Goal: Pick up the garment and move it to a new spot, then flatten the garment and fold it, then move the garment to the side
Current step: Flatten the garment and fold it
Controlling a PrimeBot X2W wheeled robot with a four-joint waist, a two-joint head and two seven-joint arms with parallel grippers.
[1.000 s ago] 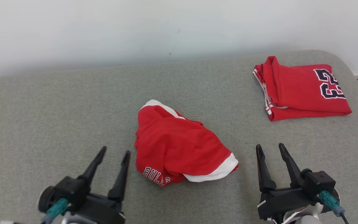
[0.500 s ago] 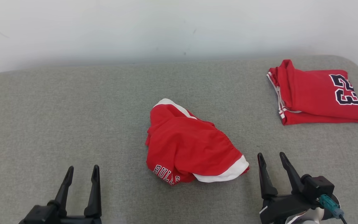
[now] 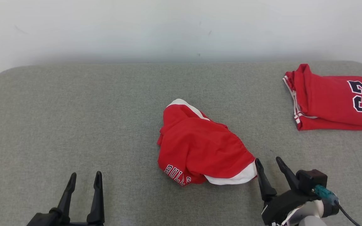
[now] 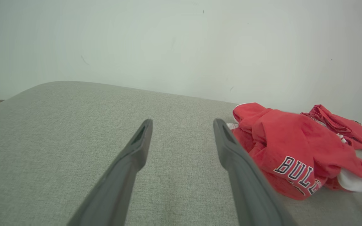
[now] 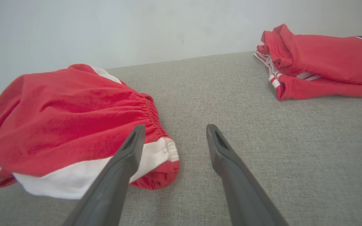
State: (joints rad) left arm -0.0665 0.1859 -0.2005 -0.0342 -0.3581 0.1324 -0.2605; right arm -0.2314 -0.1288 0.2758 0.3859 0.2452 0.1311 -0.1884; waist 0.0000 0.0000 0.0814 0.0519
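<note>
Around bench (image 3: 58,110) centre | crumpled red garment (image 3: 200,147) lies unlifted | right tool (image 3: 267,159), jaws wide, now nearer, just beside its white hem (image 3: 240,177) | left tool (image 3: 85,173), wide, now back by near edge | right-side pickup looks next

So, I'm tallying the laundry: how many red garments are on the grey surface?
2. The crumpled shorts lie at the middle of the grey surface; the folded jersey sits at its far right. Another could hide under either.
</note>
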